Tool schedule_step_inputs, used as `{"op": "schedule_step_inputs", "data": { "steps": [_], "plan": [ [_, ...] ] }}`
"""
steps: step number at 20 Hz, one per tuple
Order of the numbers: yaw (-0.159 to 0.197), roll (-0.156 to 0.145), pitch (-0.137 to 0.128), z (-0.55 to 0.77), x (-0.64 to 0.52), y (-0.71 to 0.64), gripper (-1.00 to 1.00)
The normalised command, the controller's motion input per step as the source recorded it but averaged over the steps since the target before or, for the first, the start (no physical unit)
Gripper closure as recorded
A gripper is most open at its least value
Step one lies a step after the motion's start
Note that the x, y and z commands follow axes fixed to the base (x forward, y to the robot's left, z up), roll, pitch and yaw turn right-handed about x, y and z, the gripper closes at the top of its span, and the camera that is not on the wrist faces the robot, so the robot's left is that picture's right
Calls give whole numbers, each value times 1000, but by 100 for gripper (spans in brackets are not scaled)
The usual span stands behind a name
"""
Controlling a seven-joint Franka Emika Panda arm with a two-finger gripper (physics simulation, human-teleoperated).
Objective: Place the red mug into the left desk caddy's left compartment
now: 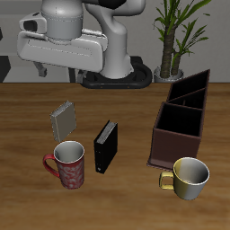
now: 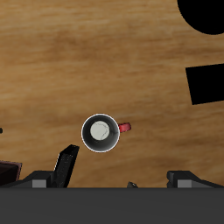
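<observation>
The red mug (image 1: 68,165) with its pale floral pattern stands upright near the table's front edge, handle pointing away from the black box. In the wrist view the red mug (image 2: 101,132) shows from straight above, small, with its red handle sticking out. My gripper (image 1: 58,74) hangs high above the table, well over the mug and farther back, open and holding nothing. Its fingertips (image 2: 65,166) show far apart around my gripper (image 2: 122,178). The left desk caddy (image 1: 183,118), a long dark brown box with dividers, stands across the table from the mug.
A small black upright box (image 1: 106,146) stands close beside the red mug. A grey flat box (image 1: 63,118) stands just behind the mug. A shiny yellow-gold mug (image 1: 189,177) sits in front of the caddy. A potted plant (image 1: 172,36) stands at the back.
</observation>
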Motion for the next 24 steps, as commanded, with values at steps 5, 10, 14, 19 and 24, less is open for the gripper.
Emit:
{"op": "schedule_step_inputs", "data": {
  "steps": [5,10,14,19,24],
  "plan": [
    [-4,-3,3,-257,47,-95,-100],
    [-9,-29,-15,-222,-54,-123,-100],
    [5,-13,21,-259,-8,-50,-100],
    [-18,3,2,-210,-4,-15,-100],
    [-12,11,-5,-215,36,45,-100]
  ]
}}
